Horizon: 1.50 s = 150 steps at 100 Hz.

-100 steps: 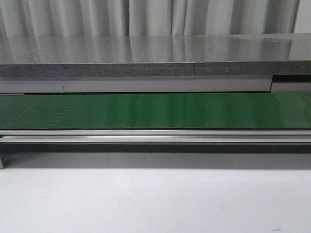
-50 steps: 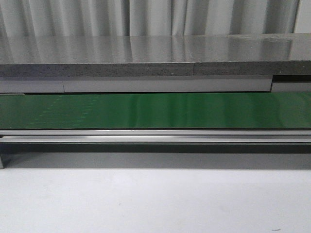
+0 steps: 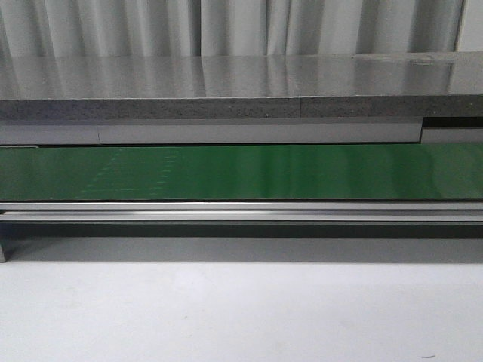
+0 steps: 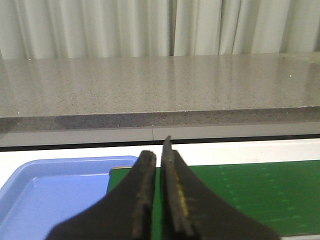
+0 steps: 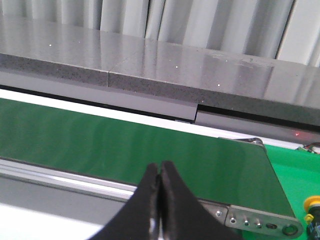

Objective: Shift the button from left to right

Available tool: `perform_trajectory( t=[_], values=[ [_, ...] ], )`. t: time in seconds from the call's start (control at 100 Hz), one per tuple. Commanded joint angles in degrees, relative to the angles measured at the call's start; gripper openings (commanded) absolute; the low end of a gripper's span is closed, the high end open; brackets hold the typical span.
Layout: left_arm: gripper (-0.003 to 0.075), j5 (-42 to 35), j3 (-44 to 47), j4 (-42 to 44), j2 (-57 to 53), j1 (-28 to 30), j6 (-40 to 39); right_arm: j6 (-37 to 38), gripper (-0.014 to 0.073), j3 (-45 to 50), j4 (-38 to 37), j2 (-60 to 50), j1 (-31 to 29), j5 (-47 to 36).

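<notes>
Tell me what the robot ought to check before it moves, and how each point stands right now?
1. Button on the green belt: not ok, none shows on it in any view.
2. Left gripper ready to grasp: not ok, its jaws are nearly shut, with nothing between them.
3. Right gripper ready: not ok, jaws shut and empty.
4. Blue tray at the belt's left end: cannot tell whether it holds a button, since the gripper hides part of it.
5. Yellow-capped object beyond the belt's right end: cannot tell what it is, cut off by the picture's edge.
</notes>
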Motion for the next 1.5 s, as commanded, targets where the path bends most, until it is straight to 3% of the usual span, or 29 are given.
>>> perform_trajectory(
  t=[0.0, 1.35, 1.49],
  values=[
    [0.0005, -4.8, -1.6, -0.5, 0.3, -0.5, -0.1, 0.1, -0.0068, 0.2, -0.7, -1.0, -0.1, -6.0],
    [0.0005, -4.8, -1.6, -0.5, 0.3, -0.5, -0.1, 0.1, -0.0068, 0.2, -0.7, -1.0, -0.1, -6.0],
    [0.0005, -8.6, -1.6, 3.3, -0.2, -0.5, -0.8, 0.1, -0.0068, 0.2, -0.7, -1.0, -0.1, -6.0]
  ],
)
